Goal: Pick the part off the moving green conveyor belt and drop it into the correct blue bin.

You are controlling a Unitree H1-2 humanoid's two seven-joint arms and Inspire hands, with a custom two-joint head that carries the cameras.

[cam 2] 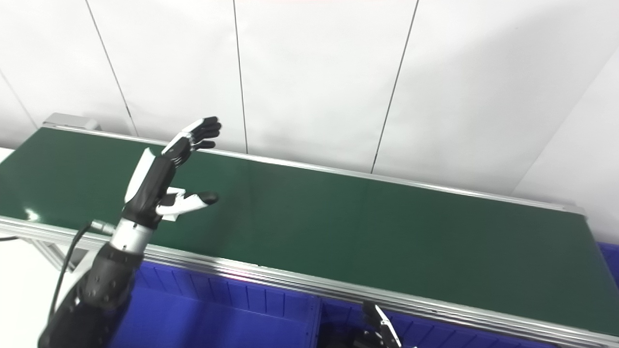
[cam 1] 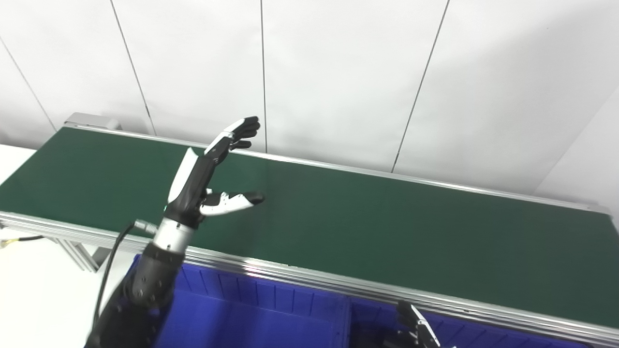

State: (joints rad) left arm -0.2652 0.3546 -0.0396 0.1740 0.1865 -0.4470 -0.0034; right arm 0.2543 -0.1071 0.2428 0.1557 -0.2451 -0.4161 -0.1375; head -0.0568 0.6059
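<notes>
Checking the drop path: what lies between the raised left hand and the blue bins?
Only green belt and its near aluminium rail separate the left hand from the blue bins; left eye view.

Back wall [cam 1: 338, 72]: white panels split by thin dark seams, vertical and slanted in view. A second white surface [cam 1: 587, 164] angles in at right, soft shadow across it. White floor [cam 1: 34, 295] at lower left, with a dark cable [cam 1: 22, 239] lying on it.
</notes>
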